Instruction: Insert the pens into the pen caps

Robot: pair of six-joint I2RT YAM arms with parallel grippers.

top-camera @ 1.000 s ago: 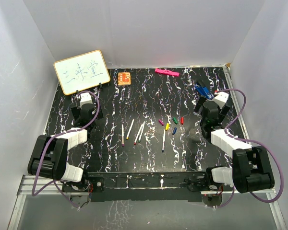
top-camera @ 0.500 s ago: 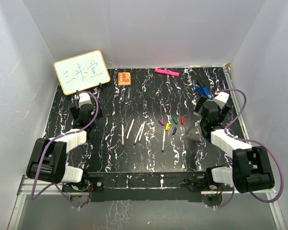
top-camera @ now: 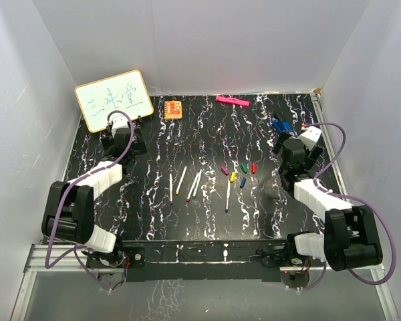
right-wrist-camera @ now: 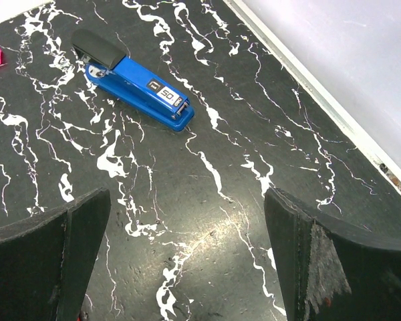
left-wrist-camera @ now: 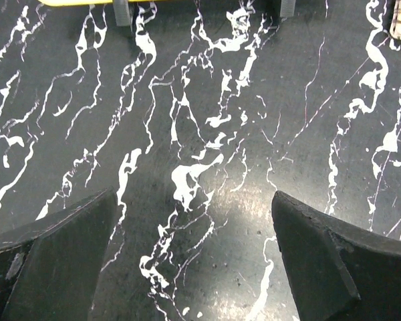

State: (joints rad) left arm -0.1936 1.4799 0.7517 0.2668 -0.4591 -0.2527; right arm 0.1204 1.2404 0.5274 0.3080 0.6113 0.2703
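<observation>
Top external view: nothing is capped yet. Pens and caps are laid left of the stapler, caps nearer it. Left gripper and right gripper are spread wide, empty; a pen must be reached first.

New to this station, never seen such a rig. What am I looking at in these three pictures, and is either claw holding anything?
These are two robot arms bolted at the near edge of a black marbled table. The wide picture looks down from above and behind them. The other two come from a camera on each wrist, and the dark shapes at the bottom are that arm's own fingers. The left gripper and right gripper are both open and hold nothing. Mid-table lie five white pens and, right of them, five small coloured pen caps, no pen capped yet. Further back are a whiteboard, an orange item, a pink marker and a blue stapler.
</observation>
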